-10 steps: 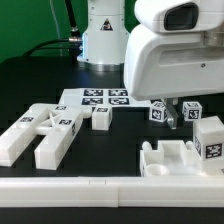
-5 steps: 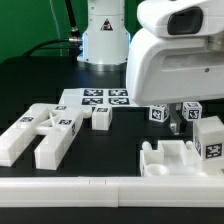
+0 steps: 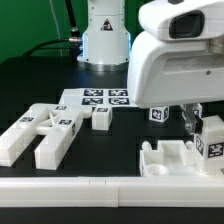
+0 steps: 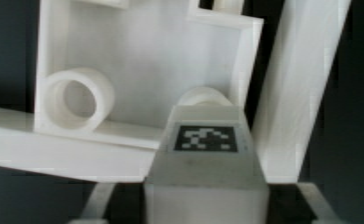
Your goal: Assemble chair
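- Tool (image 3: 192,119) is down at roughly 3 o'clock in the exterior view, with its fingers held above the surface (image 3: 40,75) just behind the flat plate (image 3: 172,160).
- Wrist view: a tagged block (image 4: 205,140) sits squarely between the two fingers, tag facing the camera. So the target lies straight under the tool, with no sideways offset to correct.
- The block narrows away from the wrist camera. Judged: its long axis runs about along the tool's approach line, i.e. it stands upright, and the fingers bracket its short sides.
- Tool state: the fingers stand close on either side of the block. They already press on it.
- Exterior view neighbours, taken from the fingers: small cube (image 3: 158,113) at 9 o'clock, near but apart; the tall tagged piece (image 3: 211,135) is the block between them.
- The plate's round hole (image 4: 72,95) shows beyond the block in the wrist view.
- Long blocks (image 3: 40,132) lie well apart at 8 o'clock; marker board (image 3: 95,98) is at 10 o'clock.
- Judgement: the coming move is a turn of the block in place on the plate, and the risk is tilting it.
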`<state>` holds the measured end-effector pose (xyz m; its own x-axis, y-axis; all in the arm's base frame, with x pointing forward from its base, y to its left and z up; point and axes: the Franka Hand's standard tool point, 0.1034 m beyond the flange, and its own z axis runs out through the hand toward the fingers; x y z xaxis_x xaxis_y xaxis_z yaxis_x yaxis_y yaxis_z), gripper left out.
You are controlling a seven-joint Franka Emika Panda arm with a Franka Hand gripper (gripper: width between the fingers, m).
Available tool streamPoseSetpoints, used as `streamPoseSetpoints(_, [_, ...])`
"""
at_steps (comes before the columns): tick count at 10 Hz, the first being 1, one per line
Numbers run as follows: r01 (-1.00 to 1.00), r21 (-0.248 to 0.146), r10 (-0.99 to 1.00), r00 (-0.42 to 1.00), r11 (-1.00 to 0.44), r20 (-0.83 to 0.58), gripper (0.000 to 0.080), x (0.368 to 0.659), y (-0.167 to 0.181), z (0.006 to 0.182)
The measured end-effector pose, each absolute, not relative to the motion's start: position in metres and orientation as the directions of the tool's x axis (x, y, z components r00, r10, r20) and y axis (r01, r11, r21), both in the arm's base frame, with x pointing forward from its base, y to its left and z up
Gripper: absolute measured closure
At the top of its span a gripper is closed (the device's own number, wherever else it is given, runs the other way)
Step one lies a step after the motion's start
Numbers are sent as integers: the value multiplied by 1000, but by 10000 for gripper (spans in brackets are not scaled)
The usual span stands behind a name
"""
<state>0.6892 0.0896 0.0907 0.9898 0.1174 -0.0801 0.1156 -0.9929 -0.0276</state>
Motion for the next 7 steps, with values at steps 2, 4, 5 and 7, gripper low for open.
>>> streamPoseSetpoints(2, [56,-25,58,995,-998,-75,509,690,89,90])
streamPoseSetpoints(4, [-155,-8,-154,985,-988,-74,509,688,91,90])
streamPoseSetpoints(5, [-249,-1,-248,966,-968,-74,508,688,93,90])
streamPoseSetpoints(7, [-507,17,-506,859,-862,-75,508,687,97,90])
